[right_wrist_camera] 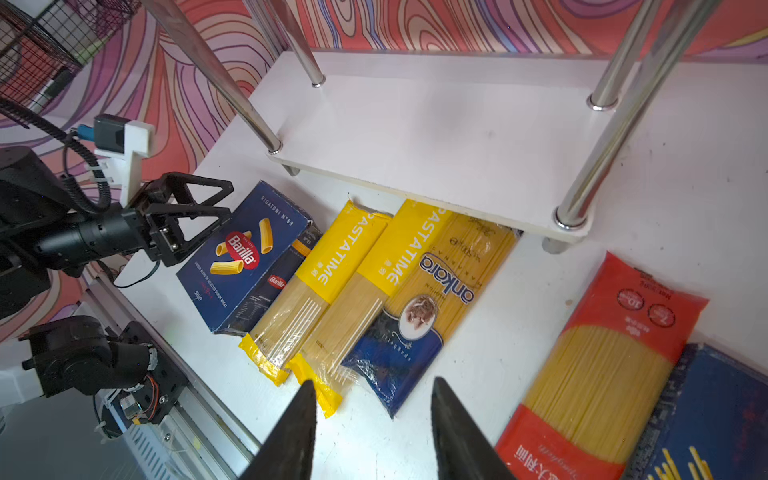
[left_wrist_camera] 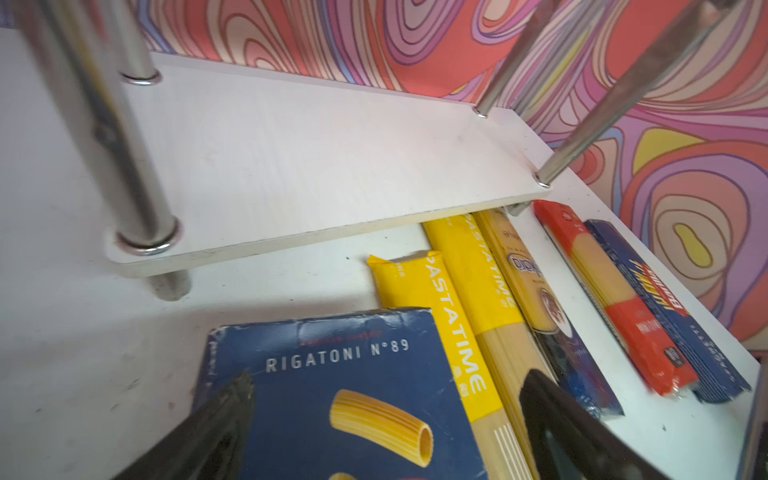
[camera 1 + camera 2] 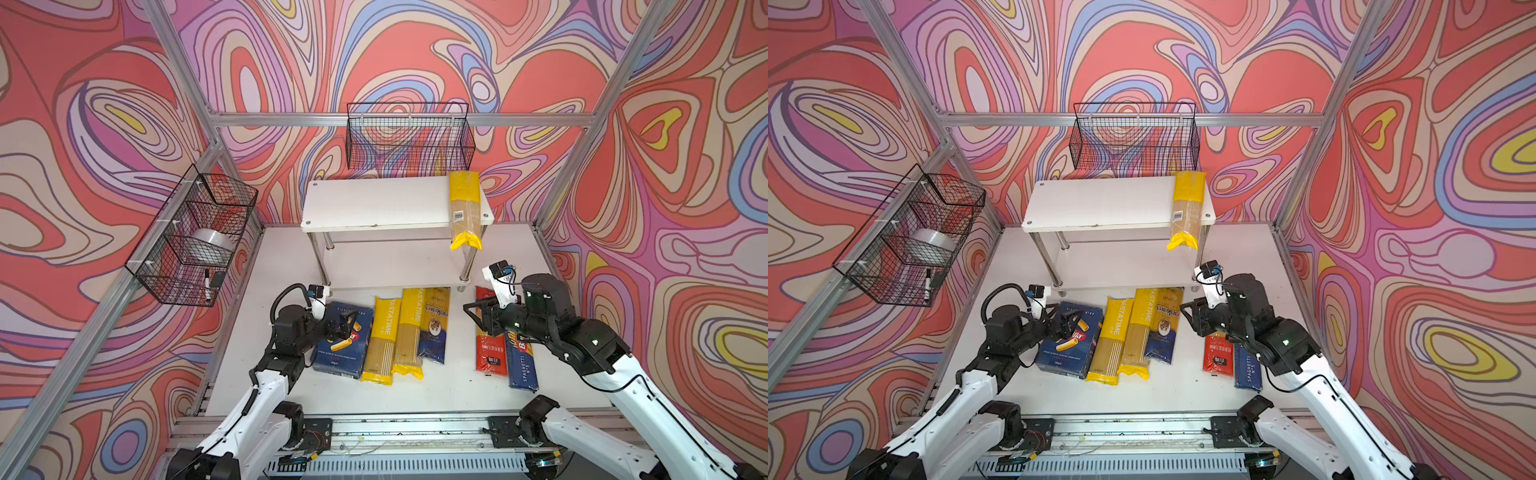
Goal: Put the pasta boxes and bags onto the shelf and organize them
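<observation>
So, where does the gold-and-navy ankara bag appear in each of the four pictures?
Top view: ankara bag lies centrally, just in front of the shelf.
Top view: ankara bag, the same spot.
Left wrist: ankara bag between a yellow PASTATIME bag and the red bag.
Right wrist: ankara bag beside that PASTATIME bag, logo upside down.
Shared landmark: the PASTATIME bag lying against it.

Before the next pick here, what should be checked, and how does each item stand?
1. Jaws of the left tool apart, nothing held: ok.
2. Jaws of the right tool apart, nothing held: ok.
3. The yellow bag fully on the top shelf board: not ok, it overhangs the front edge.
4. Room on the lower shelf board: ok.
5. The rigatoni box fits the left tool's opening: cannot tell.
</observation>
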Action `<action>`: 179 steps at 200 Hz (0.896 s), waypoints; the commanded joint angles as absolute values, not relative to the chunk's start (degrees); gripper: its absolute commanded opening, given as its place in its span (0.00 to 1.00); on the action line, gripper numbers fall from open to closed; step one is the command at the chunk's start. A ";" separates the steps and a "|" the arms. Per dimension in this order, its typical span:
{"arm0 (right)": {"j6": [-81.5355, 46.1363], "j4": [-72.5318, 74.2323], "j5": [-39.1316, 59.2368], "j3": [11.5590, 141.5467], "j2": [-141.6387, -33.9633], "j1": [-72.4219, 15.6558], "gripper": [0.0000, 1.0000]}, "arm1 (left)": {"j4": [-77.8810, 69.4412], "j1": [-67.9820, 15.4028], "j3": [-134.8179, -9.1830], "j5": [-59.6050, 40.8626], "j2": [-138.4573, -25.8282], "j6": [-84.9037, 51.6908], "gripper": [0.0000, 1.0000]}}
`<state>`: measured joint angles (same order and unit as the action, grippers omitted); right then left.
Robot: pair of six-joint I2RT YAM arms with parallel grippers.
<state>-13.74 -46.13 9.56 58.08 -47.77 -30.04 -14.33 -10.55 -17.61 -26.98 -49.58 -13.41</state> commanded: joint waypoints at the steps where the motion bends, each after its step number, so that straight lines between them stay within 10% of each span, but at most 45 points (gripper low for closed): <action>1: -18.98 -44.26 5.74 52.64 -47.23 -31.06 0.49 | -17.86 -13.17 -16.96 -26.02 -50.23 -12.20 1.00; 75: -37.23 -43.07 -16.45 42.10 -51.66 -31.87 0.64 | -19.01 -13.18 -17.41 -27.27 -53.58 -11.14 1.00; 179: -42.16 -42.60 -17.45 39.17 -65.21 -27.54 0.82 | -19.61 -13.16 -18.35 -28.81 -56.68 -10.81 1.00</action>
<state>-39.99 -43.31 -17.80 41.60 -65.78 -29.82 -18.31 -13.04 -17.56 -27.68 -55.99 -11.79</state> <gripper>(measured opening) 0.815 0.994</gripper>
